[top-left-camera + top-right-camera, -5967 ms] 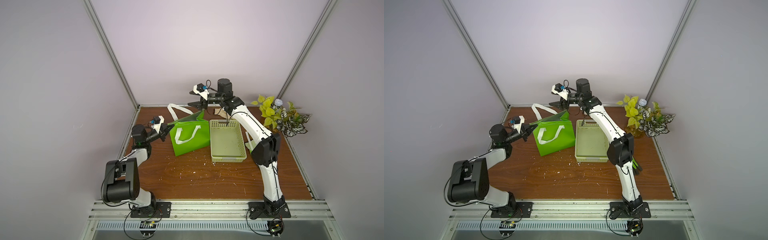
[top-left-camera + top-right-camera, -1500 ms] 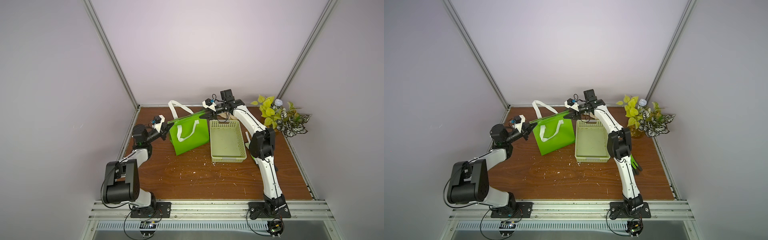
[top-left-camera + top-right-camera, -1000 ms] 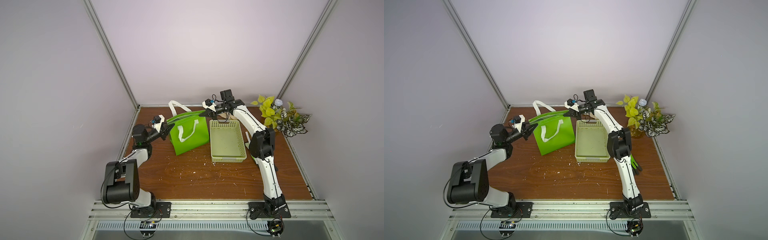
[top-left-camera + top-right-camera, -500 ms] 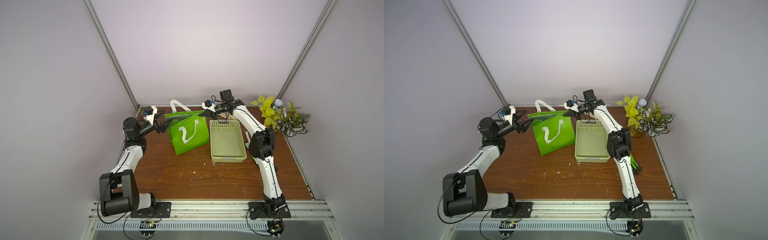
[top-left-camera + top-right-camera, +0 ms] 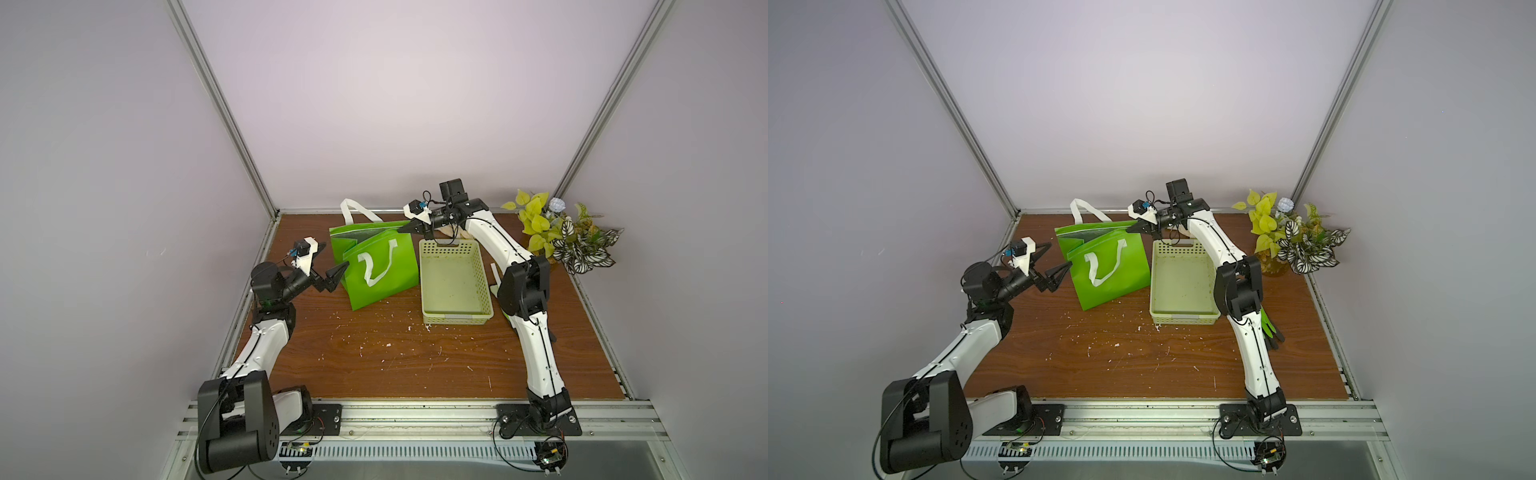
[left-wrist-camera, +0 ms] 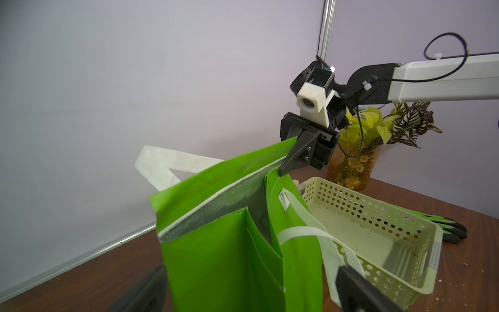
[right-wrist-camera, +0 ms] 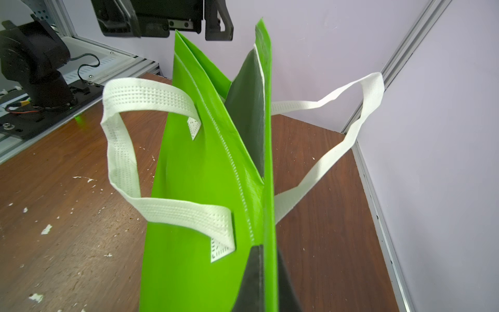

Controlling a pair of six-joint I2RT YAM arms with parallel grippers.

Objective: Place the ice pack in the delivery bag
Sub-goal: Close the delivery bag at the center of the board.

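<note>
Pale lilac walls close in a brown wooden bench (image 5: 415, 365) that has small white crumbs scattered on it. In both top views the delivery bag (image 5: 382, 270) stands upright a little below the centre of the frame, bright green, with its mouth only narrowly open and a strip of silver lining (image 6: 216, 205) showing. One white handle (image 5: 376, 266) hangs down its front face and the other handle (image 5: 353, 208) rises behind it. A pale green basket (image 5: 455, 282) sits just to the right of the bag, and a potted plant (image 5: 561, 237) is at the right edge of the bench.

The right arm (image 5: 490, 241) reaches in from the right. The right jaws are closed on the upper right corner of the bag's rim. The left arm (image 5: 266, 340) comes from the lower left. The left jaws stand wide open at the bag's left end, one on each side of it in the left wrist view. Whether they touch the cloth cannot be told. The inside of the bag is mostly hidden.
</note>
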